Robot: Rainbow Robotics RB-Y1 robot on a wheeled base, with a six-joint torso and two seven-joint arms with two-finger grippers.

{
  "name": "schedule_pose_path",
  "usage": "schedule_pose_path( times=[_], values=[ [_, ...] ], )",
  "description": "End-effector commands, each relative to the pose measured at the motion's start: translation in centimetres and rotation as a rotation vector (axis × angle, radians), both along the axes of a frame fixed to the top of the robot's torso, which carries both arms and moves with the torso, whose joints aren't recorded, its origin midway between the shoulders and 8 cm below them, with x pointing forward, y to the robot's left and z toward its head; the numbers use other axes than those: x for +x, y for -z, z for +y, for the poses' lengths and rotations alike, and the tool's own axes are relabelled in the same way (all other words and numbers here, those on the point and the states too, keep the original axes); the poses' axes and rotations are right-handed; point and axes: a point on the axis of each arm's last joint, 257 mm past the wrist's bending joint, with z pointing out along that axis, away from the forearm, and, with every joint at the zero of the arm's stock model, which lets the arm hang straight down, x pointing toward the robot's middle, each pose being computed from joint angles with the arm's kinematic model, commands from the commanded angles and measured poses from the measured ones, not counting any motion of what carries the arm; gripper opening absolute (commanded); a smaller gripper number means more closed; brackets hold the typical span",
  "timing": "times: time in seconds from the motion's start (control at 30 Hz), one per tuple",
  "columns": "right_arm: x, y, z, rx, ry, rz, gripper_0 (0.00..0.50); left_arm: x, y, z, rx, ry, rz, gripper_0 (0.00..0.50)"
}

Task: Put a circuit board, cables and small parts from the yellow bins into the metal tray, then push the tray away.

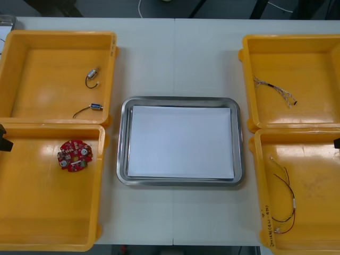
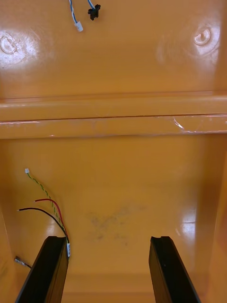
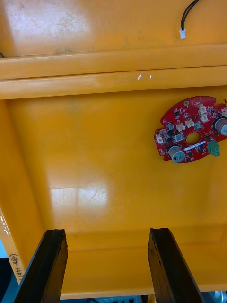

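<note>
The metal tray (image 1: 123,143), white inside, lies at the table's middle with nothing in it. A round red circuit board (image 1: 75,155) rests in the near left yellow bin (image 1: 32,223). My left gripper (image 3: 108,236) hovers open over that bin's floor, and the board (image 3: 191,136) lies ahead of its fingers, off to one side. My right gripper (image 2: 109,244) hangs open over the near right bin (image 1: 319,234). A red and yellow cable (image 2: 47,208) with a black strand lies close to one finger (image 2: 47,265). In the front view this cable (image 1: 284,196) runs along the bin's left part.
The far left bin (image 1: 32,58) holds two small metal parts (image 1: 93,76) (image 1: 95,107), each with a black lead. The far right bin (image 1: 319,58) holds a twisted blue and white cable (image 1: 273,89), whose ends (image 2: 75,16) lie within the bin walls.
</note>
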Motion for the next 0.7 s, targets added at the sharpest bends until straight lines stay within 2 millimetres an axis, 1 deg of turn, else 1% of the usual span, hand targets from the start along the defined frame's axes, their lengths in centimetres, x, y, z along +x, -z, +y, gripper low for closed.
schedule_pose_path(
  times=[0.03, 0.7],
  values=[
    [-0.42, -1.55, -1.66, -0.035, 0.045, -0.028, 0.5, -0.43, -1.44, 1.41, 0.027, -0.057, -0.021, 0.5],
    [-0.42, -1.55, -1.66, -0.035, 0.045, -0.028, 0.5, -0.43, -1.44, 1.41, 0.027, -0.057, -0.021, 0.5]
  ],
)
